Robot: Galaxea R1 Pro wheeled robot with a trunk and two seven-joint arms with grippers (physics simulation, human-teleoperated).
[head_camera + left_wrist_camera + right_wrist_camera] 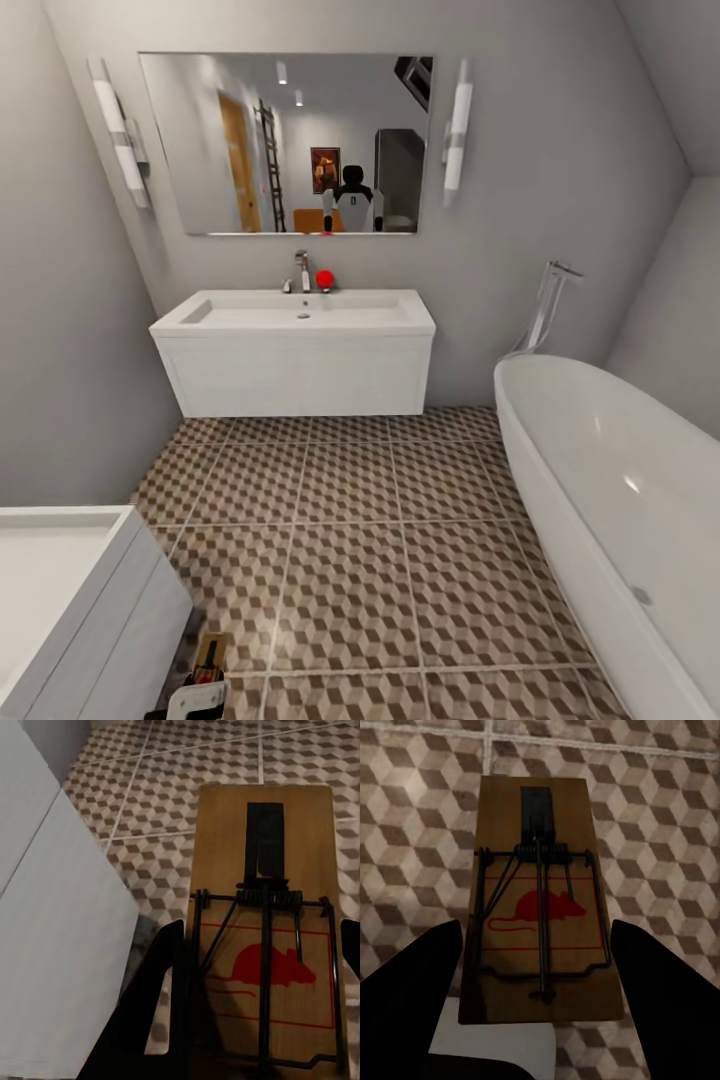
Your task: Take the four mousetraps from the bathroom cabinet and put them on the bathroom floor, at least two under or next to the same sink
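- Between the fingers of the left gripper (262, 930), mousetrap 1 (262, 847) is clamped by its 2 long edges, held above the bathroom floor (380, 560) just beside a white unit (90, 600).
- Right gripper (536, 926): its dark fingers (412, 990) press the long sides of mousetrap 2 (536, 817), which hangs flat over the cube-pattern tiles.
- Each trap is a thin wooden board carrying a wire spring, a bar and a red mouse print; it is probably very light and rigid, with smooth faces that could slip in a loose pinch.
- Best hold, as judged: the bare wooden edges, with the fingers clear of the wire, which looks the most delicate part.
- Sink (400, 325): a white wall-hung basin under a mirror (290, 140), across open tiles from the robot, with free floor beneath it.
- Bathtub (600, 470): along the right side of the room.
- Stage, as judged: 2 traps in hand and none visible on the floor.
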